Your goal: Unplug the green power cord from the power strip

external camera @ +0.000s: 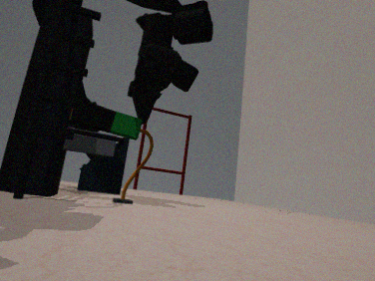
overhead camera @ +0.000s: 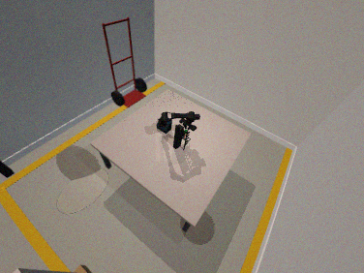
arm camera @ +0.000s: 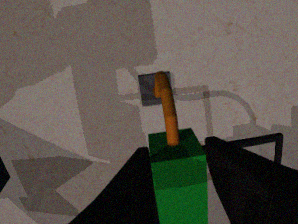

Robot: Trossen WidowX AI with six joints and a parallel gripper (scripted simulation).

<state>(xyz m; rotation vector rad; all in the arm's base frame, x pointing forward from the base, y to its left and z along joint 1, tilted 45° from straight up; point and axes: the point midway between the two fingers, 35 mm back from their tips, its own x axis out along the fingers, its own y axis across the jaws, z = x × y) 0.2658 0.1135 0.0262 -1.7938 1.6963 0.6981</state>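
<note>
- Your gripper was pinched shut on the green plug; in the exterior view its dark fingers came down onto the plug's outer end, right where the cord leaves it.
- In the wrist view you saw the green plug as a block wedged between two dark finger masses, one on each side.
- The plug sat off the table, held level and sticking out sideways from a tall black upright body; you could not tell from these views whether its prongs were seated in that body or already free.
- Just below the plug was a grey block with a dark box under it.
- The orange cord ran from the plug's end down in a gentle S-curve to a small dark flat pad lying on the table top.
- From the wrist, that cord rose away from the plug toward a small grey square on the pale surface.
- The arm stood near the middle of the pale table in the top view, folded over the tall black piece.
- Beyond the table a red hand truck leaned against the grey wall, outside the yellow floor line.
</note>
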